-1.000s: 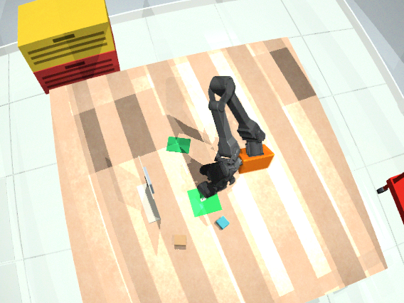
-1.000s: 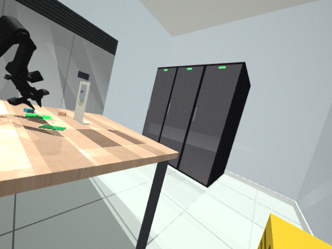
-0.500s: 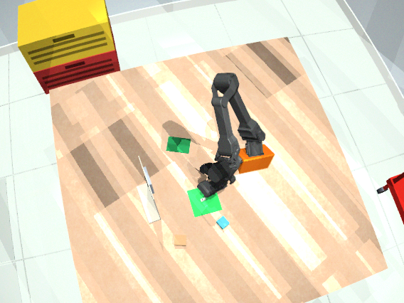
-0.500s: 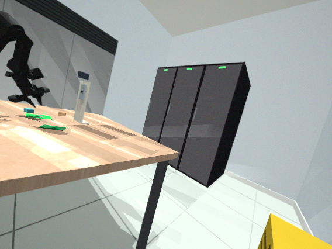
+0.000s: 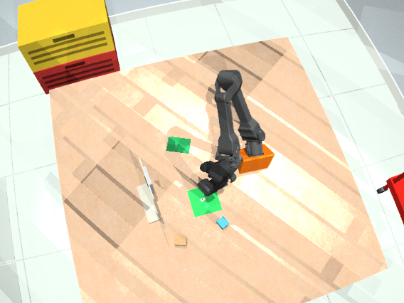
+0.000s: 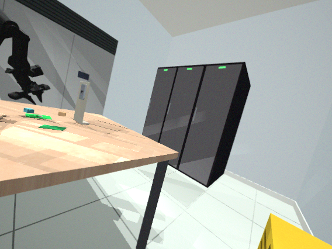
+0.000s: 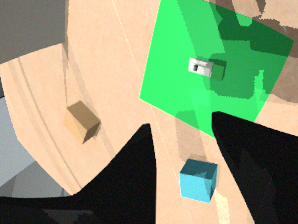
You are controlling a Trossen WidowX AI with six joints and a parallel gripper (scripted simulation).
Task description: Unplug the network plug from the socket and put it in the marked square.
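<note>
The small white plug (image 5: pixel 206 198) (image 7: pixel 200 67) lies on the bright green marked square (image 5: pixel 204 210) (image 6: pixel 37 117) (image 7: pixel 162 70), well inside its edges. My gripper (image 7: pixel 181 125) (image 6: pixel 38 102) is open, and nothing is between its two black fingers. It hangs above the table beside the plug, and the plug lies beyond the fingertips in the wrist view. In the top view the hand hides the fingertips and one edge of the square. The upright panel (image 5: pixel 153 211) (image 6: pixel 79 109) stands apart from the plug, with its socket plate (image 6: pixel 82 92) empty of the plug.
A light blue block (image 5: pixel 222 222) (image 6: pixel 28 110) (image 7: pixel 198 182) lies just outside the square. A tan block (image 5: pixel 180 240) (image 6: pixel 62 113) (image 7: pixel 80 122) lies farther off. A darker green patch (image 5: pixel 178 145) (image 6: pixel 52 127) lies toward the back. An orange box (image 5: pixel 257 161) is by the arm base.
</note>
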